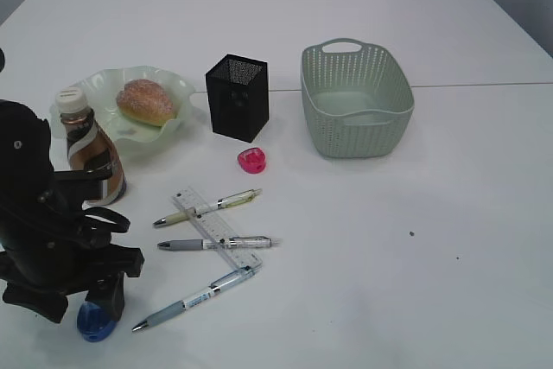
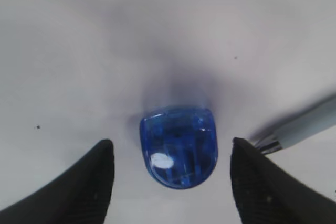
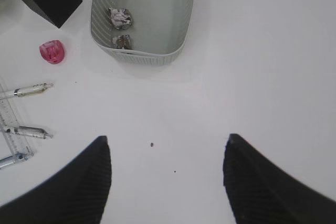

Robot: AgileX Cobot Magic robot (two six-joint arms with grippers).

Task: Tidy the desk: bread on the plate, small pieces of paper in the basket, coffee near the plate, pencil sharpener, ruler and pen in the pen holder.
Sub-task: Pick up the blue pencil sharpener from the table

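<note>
1. Exterior view: bread [image 1: 145,101] lies on the pale green plate [image 1: 177,85], and the coffee bottle [image 1: 89,146] stands just beside that plate. The black mesh pen holder [image 1: 237,97] stands between the plate and the green basket [image 1: 356,98]. A pink pencil sharpener [image 1: 251,160] lies just in front of the holder. Further forward, a clear ruler [image 1: 216,229] lies crossed with three pens [image 1: 207,206], [image 1: 216,244], [image 1: 195,300]. The left gripper [image 1: 97,313] is down at the near left corner over a blue pencil sharpener [image 1: 93,323].

2. Left wrist view: the blue pencil sharpener [image 2: 178,147] sits on the table between the two black fingers [image 2: 84,187], apart from both. The jaws stand wide, holding nothing. A pen tip [image 2: 294,129] lies just to the right, close to the right finger. The sharpener looks like light, hard, smooth plastic, so it may slip or skid; I judge a grip across its flat sides, low and centred, the safest, keeping clear of the pen.

3. Right wrist view: the right gripper [image 3: 167,182] hovers above bare table, jaws wide and empty. Two crumpled paper pieces [image 3: 120,17], [image 3: 123,41] already lie inside the basket [image 3: 105,3]. The pink sharpener [image 3: 52,52], ruler [image 3: 13,127] and pens lie off to the left.
</note>
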